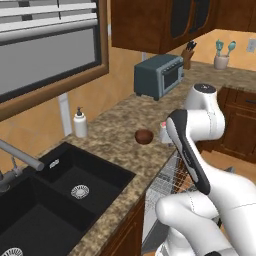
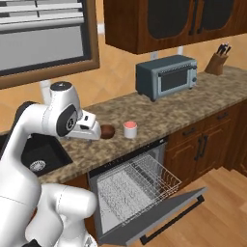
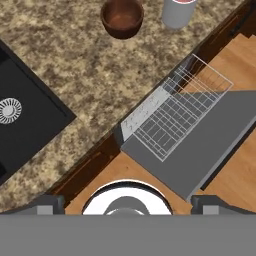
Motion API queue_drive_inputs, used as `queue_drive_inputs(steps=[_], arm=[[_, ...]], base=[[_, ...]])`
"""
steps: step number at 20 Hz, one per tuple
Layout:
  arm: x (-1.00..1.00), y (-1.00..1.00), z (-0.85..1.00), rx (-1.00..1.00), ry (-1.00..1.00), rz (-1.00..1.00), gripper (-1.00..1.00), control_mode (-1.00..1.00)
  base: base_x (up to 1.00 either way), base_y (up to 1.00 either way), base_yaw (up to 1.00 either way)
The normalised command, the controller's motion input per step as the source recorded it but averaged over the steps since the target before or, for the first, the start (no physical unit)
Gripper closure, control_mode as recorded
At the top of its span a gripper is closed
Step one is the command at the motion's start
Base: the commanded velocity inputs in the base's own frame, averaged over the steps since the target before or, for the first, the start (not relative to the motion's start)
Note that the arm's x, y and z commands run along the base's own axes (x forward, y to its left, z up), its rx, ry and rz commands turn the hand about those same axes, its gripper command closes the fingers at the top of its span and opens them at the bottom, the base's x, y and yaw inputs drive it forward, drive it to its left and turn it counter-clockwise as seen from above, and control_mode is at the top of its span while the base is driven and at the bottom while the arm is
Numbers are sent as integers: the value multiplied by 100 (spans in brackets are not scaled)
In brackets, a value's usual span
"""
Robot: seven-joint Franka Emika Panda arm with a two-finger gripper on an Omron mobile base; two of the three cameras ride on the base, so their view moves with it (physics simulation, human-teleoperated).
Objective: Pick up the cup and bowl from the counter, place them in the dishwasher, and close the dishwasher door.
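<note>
A: What surface is seen, and what room?

B: A speckled brown granite table (image 2: 193, 108) is seen running along an orange wall in a rendered kitchen, with dark wood cabinets above and below and a wood floor (image 2: 217, 202). A black double sink (image 1: 60, 192) is set into the table, under a window with blinds (image 1: 47, 45).

A: What is counted on it?

B: One dark brown bowl (image 2: 107, 131) and one pale cup (image 2: 130, 129) with a pinkish-red top are found just beside each other near the front edge, apart. One grey-blue toaster oven (image 2: 166, 76), one knife block (image 2: 217, 62), one white soap bottle (image 1: 80, 123) by the sink and one beige holder (image 1: 221, 61) with two teal utensils are also counted.

A: And the dishwasher?

B: The dishwasher (image 2: 130, 188) is seen below the cup, its grey door (image 2: 159, 217) lowered and one white wire rack (image 2: 140, 181) pulled out over it.

A: How is the hand held?

B: The hand (image 2: 86, 129) is held released, with nothing grasped, above the table just left of the bowl in the right base view. Its fingertips (image 3: 47, 202) are spread wide in the hand view.

A: Is any writing read?

B: None can be made out.
</note>
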Motion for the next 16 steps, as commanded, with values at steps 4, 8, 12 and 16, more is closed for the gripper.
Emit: queue_drive_inputs(steps=[4,8,12,16], arm=[[26,0,-1,2,0,-5,-100,-100],[85,0,0,4,-1,-4,-100,-100],[77,1,-26,6,-3,-1,-100,-100],[57,1,-41,15,-2,-12,-100,-100]], base=[[22,0,-6],[0,0,0],[0,0,0],[0,0,0]])
